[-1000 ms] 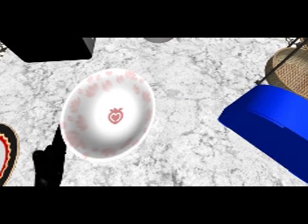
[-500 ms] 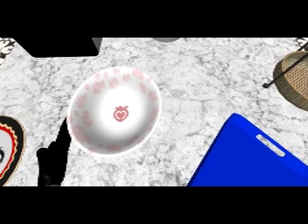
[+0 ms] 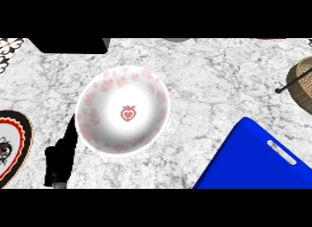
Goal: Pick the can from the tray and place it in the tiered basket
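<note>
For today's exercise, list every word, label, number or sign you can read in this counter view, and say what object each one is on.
No words, labels or numbers can be read.
White bowl: a red strawberry-like sign at its centre and pink spots round the rim, no text.
Plate at the left edge: a black and red pattern, no letters made out.
Blue tray: plain, with a handle slot.
Left robot hand: plain black.

Single head view, steeply down and close over the counter [image 3: 204, 88].
</note>
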You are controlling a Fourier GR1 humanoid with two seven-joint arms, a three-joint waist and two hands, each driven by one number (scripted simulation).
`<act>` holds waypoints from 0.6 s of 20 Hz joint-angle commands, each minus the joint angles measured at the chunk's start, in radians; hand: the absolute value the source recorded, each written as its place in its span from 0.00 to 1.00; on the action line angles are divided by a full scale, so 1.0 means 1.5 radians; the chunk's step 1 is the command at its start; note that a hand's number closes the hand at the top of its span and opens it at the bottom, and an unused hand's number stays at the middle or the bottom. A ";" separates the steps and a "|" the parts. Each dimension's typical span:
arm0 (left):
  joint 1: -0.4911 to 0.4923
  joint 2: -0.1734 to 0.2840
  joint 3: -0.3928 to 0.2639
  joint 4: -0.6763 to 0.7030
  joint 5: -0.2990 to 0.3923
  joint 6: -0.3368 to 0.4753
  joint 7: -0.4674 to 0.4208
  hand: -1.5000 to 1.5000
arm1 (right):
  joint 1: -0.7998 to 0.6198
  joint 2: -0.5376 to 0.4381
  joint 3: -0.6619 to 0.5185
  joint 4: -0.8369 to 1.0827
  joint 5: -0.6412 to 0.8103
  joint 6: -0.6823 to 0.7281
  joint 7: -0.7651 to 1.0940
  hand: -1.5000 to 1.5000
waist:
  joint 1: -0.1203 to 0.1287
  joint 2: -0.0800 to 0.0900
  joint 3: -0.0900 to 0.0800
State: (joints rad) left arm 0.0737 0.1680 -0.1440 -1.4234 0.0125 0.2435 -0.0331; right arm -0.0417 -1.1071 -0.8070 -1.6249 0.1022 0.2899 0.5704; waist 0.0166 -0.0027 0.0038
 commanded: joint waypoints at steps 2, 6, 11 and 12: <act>-0.010 -0.019 -0.014 0.012 -0.010 0.007 0.052 0.50 | -0.083 -0.006 0.117 0.110 0.054 -0.073 -0.035 1.00 | 0.008 0.007 -0.002; 0.039 -0.006 -0.011 -0.004 -0.004 -0.016 0.017 0.50 | -0.171 -0.042 0.176 0.202 0.048 -0.064 -0.040 1.00 | 0.013 0.006 -0.003; -0.004 -0.031 -0.025 0.019 -0.021 -0.006 0.044 0.50 | -0.265 -0.034 0.263 0.308 0.082 -0.073 -0.102 1.00 | 0.018 0.009 -0.003; -0.015 -0.014 0.006 0.030 -0.010 -0.012 0.040 0.50 | -0.247 -0.017 0.272 0.301 0.100 -0.078 -0.135 1.00 | 0.007 0.006 -0.003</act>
State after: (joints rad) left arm 0.0519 0.1518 -0.1434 -1.4253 -0.0052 0.2346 0.0071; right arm -0.3453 -1.1507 -0.4887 -1.2543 0.2025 0.1956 0.4334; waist 0.0313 0.0020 0.0035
